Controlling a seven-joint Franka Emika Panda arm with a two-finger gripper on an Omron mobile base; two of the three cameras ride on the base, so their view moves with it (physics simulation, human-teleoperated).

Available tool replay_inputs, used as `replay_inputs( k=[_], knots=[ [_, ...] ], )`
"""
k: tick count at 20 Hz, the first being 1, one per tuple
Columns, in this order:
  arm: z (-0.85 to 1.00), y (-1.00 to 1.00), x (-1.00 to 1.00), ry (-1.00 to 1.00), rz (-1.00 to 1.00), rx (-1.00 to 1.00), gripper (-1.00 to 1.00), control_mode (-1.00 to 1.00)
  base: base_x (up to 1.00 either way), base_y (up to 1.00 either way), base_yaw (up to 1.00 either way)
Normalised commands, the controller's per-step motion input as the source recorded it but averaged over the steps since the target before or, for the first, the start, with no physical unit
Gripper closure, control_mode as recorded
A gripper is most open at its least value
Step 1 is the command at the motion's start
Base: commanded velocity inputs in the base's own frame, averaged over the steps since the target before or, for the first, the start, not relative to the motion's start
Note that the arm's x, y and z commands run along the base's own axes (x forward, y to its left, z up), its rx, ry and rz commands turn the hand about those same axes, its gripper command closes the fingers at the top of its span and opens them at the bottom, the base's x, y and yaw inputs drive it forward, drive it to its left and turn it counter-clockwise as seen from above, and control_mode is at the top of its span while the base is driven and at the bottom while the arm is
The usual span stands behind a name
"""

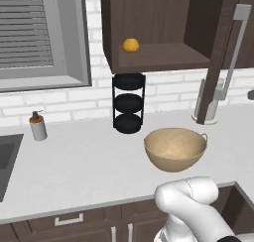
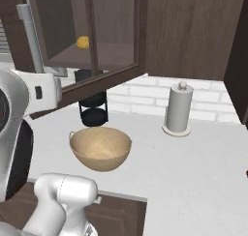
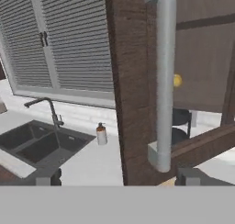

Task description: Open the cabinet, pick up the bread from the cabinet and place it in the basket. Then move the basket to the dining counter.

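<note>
Cabinet door point(image 2: 87, 36) swung open; end effector point(image 3: 114, 176) spread wide, empty, at the bar handle point(image 3: 164, 81).
You should pinch the bread point(image 1: 131, 45) gently across its middle: likely light, soft, crushable.

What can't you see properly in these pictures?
- Bread: hand view, half hidden behind the cabinet door handle.
- Sink: left base view, cut off by the left edge.
- Black rack: right base view, top hidden by the open cabinet door.
</note>
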Motion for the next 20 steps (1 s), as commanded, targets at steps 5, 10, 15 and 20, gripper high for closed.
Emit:
replay_inputs(
  k=[5,10,15,20],
  knots=[
    [-0.01,0.50,-0.35,0.00,-0.39,-0.47,-1.00,-1.00,0.00,0.00,0.00],
    [-0.19,0.53,-0.09,0.01,-0.39,-0.56,-1.00,-1.00,0.00,0.00,0.00],
    [-0.37,0.35,0.55,0.20,-0.47,-0.57,-1.00,-1.00,0.00,0.00,0.00],
    [-0.31,0.12,0.98,0.35,-0.43,-0.60,-1.00,-1.00,0.00,0.00,0.00]
  ],
)
